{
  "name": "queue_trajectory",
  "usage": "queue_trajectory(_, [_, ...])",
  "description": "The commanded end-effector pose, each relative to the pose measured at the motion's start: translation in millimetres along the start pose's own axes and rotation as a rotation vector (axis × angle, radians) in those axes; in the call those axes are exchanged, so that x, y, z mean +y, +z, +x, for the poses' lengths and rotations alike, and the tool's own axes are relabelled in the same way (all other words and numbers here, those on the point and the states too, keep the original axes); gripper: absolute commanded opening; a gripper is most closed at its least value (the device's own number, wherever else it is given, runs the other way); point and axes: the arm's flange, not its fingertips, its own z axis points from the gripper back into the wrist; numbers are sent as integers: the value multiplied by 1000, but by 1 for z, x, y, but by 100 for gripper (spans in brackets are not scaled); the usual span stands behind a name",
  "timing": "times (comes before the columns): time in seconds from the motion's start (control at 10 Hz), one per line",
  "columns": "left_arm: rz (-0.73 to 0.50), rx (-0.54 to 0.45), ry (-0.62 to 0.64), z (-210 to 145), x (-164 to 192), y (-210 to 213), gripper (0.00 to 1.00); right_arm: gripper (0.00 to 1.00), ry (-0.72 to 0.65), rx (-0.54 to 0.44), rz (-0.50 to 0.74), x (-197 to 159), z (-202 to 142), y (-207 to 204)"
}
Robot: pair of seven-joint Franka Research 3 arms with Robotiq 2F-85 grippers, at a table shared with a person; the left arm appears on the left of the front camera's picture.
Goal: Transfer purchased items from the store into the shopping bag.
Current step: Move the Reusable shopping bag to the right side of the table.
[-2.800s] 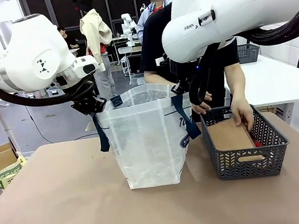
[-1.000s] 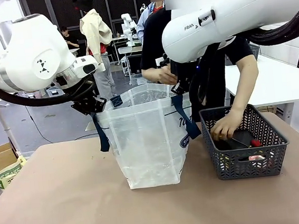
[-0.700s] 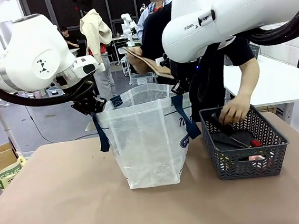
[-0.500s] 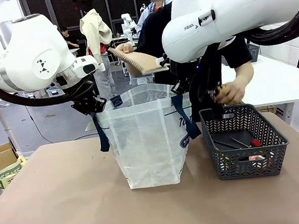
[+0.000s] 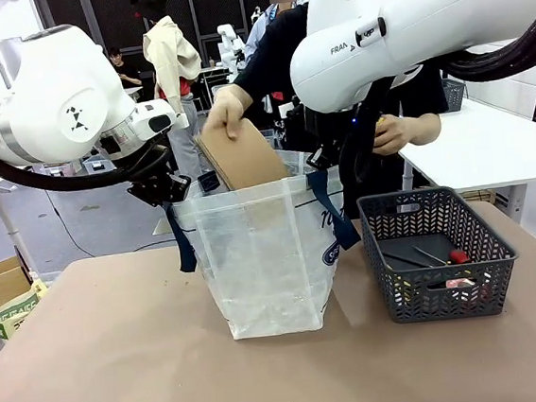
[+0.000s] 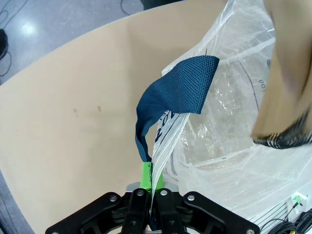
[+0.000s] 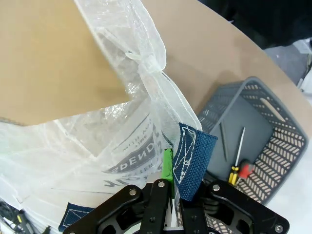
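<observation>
Front view: my left tool (image 5: 165, 189), right tool (image 5: 320, 159) raised, both clamped onto shopping bag (image 5: 264, 258) rim; person's hand (image 5: 227, 111) holds brown notebook (image 5: 242, 158) tilted between tools.

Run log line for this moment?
left gripper: shut on bag; right gripper: shut on bag; hand: notebook at bag mouth; basket: screwdriver inside

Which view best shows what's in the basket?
Right wrist view: it looks down into the basket, baring its floor, a screwdriver and thin rods. Front view gives its slotted side, with contents partly seen over the rim. Left wrist view faces the bag.
</observation>
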Motion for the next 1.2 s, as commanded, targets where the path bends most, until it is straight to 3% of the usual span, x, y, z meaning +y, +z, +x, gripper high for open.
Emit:
queue_trajectory(0.0, [11,-1,2,1,1,1,0,0,0,12,-1,-1,-2,1])
queue_trajectory(1.1, [11,-1,2,1,1,1,0,0,0,12,-1,-1,-2,1])
